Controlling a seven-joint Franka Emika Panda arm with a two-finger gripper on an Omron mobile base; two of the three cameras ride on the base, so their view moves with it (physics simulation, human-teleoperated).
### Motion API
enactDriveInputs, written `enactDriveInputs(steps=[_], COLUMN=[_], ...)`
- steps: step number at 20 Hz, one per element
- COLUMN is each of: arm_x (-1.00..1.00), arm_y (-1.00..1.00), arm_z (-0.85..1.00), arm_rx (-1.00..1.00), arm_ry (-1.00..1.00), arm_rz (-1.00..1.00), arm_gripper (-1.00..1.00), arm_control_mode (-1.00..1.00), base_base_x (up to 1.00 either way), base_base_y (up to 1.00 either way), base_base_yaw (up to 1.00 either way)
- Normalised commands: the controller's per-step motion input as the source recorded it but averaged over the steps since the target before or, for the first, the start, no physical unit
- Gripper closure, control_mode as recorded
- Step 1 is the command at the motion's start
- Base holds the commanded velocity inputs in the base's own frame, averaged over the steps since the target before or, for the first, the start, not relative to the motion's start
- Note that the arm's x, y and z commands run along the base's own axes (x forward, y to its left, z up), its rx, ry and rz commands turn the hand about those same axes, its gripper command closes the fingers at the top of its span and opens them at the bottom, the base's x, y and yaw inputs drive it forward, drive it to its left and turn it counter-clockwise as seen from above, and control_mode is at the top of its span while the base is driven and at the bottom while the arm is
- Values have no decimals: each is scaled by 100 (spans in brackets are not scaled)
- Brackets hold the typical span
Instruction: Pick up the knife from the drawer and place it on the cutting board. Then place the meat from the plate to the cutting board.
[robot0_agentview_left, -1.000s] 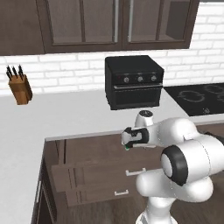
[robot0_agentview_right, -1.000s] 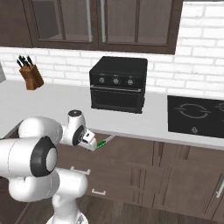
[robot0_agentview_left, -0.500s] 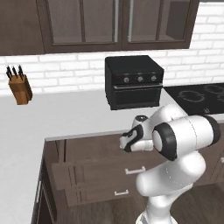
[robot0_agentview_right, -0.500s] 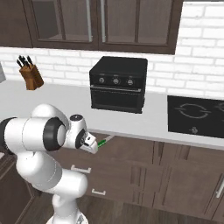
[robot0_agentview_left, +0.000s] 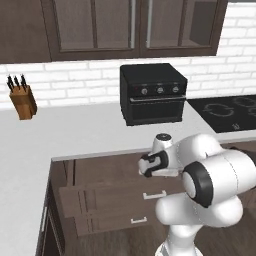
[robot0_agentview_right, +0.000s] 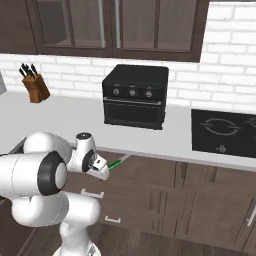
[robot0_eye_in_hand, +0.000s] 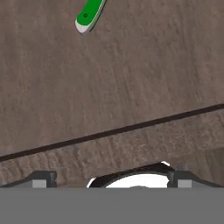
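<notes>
While the left base view shows the gripper hanging over the open drawer, the right base view shows the knife lying in it just past the hand. Seen from the hand, its green handle lies flat on the wood; light, stiff and slick, it is best pinched across the handle, and I cannot tell how wide the jaws stand.

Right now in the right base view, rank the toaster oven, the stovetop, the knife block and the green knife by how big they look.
1. toaster oven and stovetop: look about alike, unsure.
2. knife block.
3. knife, a thin green sliver beside the pincer.
</notes>
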Motion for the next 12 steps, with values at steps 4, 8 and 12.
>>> enactDriveInputs(steps=[4,8,12], arm_x=[-100,-84,5], arm_y=[0,0,0], arm_z=[-21,-3,0], arm_rx=[0,1,0], arm_ry=[8,7,-19], arm_rz=[0,-1,0], arm_gripper=[-100,-100,-100], arm_control_mode=[-100,-100,-100], base_base_x=[0,0,0], base_base_y=[0,0,0], base_base_yaw=[0,0,0])
